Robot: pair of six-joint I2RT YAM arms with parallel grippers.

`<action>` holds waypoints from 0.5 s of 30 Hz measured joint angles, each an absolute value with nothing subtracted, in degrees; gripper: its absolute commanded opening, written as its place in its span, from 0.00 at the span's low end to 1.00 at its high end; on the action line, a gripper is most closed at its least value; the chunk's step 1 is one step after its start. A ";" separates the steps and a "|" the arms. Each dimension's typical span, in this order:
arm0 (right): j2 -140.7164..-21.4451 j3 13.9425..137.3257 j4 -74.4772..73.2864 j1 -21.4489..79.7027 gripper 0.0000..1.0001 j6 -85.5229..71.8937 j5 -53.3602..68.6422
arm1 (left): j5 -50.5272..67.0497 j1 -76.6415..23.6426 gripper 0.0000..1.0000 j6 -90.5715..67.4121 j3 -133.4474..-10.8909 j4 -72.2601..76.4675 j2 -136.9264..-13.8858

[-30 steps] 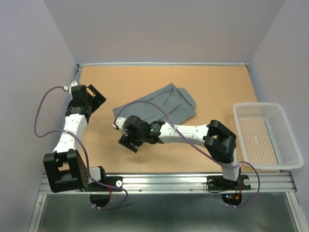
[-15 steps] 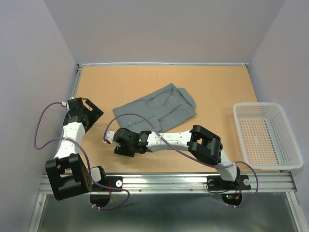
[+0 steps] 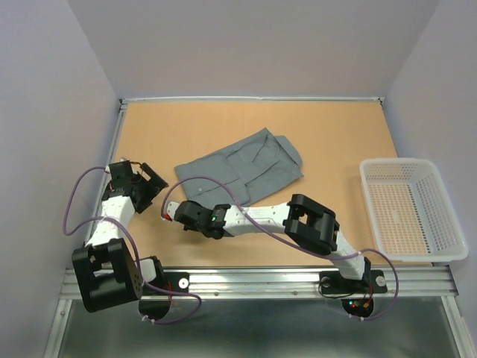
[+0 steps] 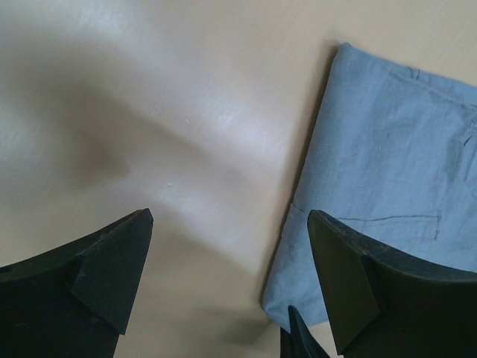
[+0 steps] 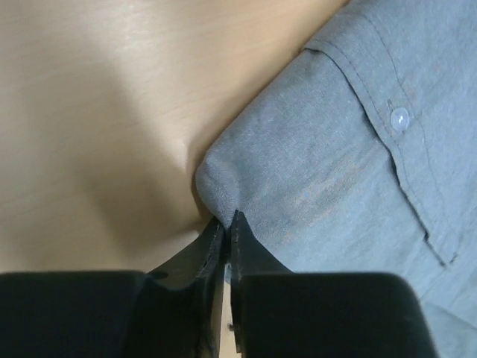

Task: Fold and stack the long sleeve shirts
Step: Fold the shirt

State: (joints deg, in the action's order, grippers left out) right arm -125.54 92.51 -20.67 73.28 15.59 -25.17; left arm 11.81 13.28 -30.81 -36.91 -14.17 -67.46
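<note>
One grey long sleeve shirt (image 3: 238, 165) lies folded and flat on the tan table, slanting from mid-left up to the right. My right gripper (image 3: 192, 213) is low at the shirt's near-left end. In the right wrist view my right gripper (image 5: 226, 218) is shut, pinching a rounded corner of the shirt (image 5: 335, 186), and a pale button (image 5: 399, 118) shows further in. My left gripper (image 3: 151, 183) hovers left of the shirt. In the left wrist view my left gripper (image 4: 229, 216) is wide open over bare table, with the shirt's edge (image 4: 387, 164) by its right finger.
A white mesh basket (image 3: 402, 162) stands at the right edge of the table. Light walls close in the left, back and right sides. The arm bases and a metal rail (image 3: 261, 280) run along the near edge.
My right gripper moved down at the shirt's near-left end and closed on its corner. My left arm moved down and toward the near edge, still open.
</note>
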 measured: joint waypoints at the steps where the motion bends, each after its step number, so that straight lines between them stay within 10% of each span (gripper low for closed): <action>1: -125.60 92.51 -20.64 73.28 0.01 15.59 -25.21 | 12.82 13.26 0.97 -30.87 -36.16 -13.72 -67.26; 15: -123.39 93.08 -19.33 67.48 0.01 4.69 -12.45 | 21.58 6.39 0.96 -39.38 -29.47 -4.93 -68.86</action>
State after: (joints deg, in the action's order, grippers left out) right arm -123.39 93.08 -19.33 67.48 4.69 -12.45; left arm 21.58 6.39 -39.38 -29.47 -4.93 -68.86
